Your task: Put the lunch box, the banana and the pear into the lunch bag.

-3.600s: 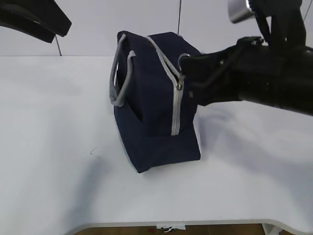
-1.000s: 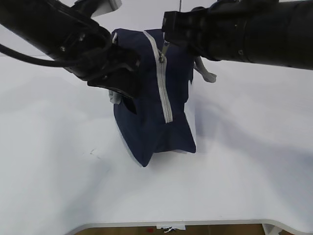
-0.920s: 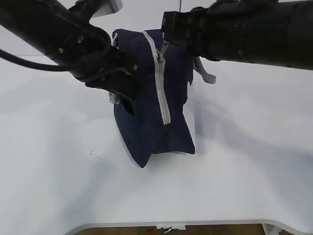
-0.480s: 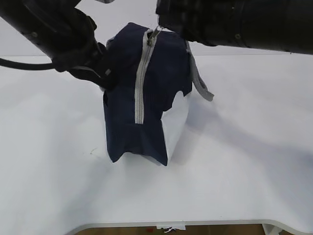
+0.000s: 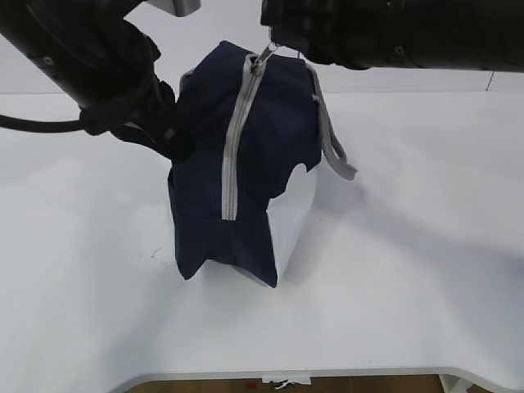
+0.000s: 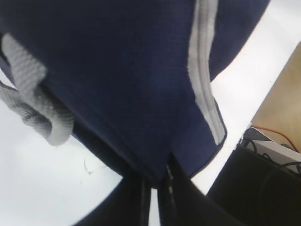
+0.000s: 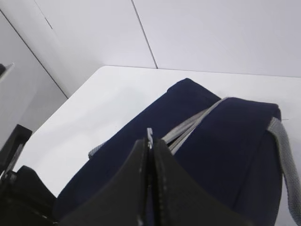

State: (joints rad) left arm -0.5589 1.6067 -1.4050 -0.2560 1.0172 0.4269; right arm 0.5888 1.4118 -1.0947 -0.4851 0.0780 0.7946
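The navy lunch bag [image 5: 262, 139] stands tilted on the white table, with its grey zipper [image 5: 232, 147] closed and facing the exterior view. My right gripper [image 5: 270, 47] is shut on the metal zipper pull [image 7: 149, 134] at the bag's top. My left gripper [image 5: 174, 141] is at the bag's left side, shut on a fold of its navy fabric [image 6: 141, 117]. One grey handle [image 5: 332, 143] hangs on the right, the other handle [image 6: 35, 108] shows in the left wrist view. The lunch box, the banana and the pear are out of view.
The white table [image 5: 409, 270] spreads around the bag, its front edge [image 5: 327, 372] near the bottom. Both black arms [image 5: 409, 33] reach in from opposite sides of the bag. Past the table's edge lie cables and dark equipment [image 6: 273, 155].
The bag has swung round and come more upright, its zipper end now facing forward and the white panel to the right. The right gripper rose with the pull; the left came down and took hold.
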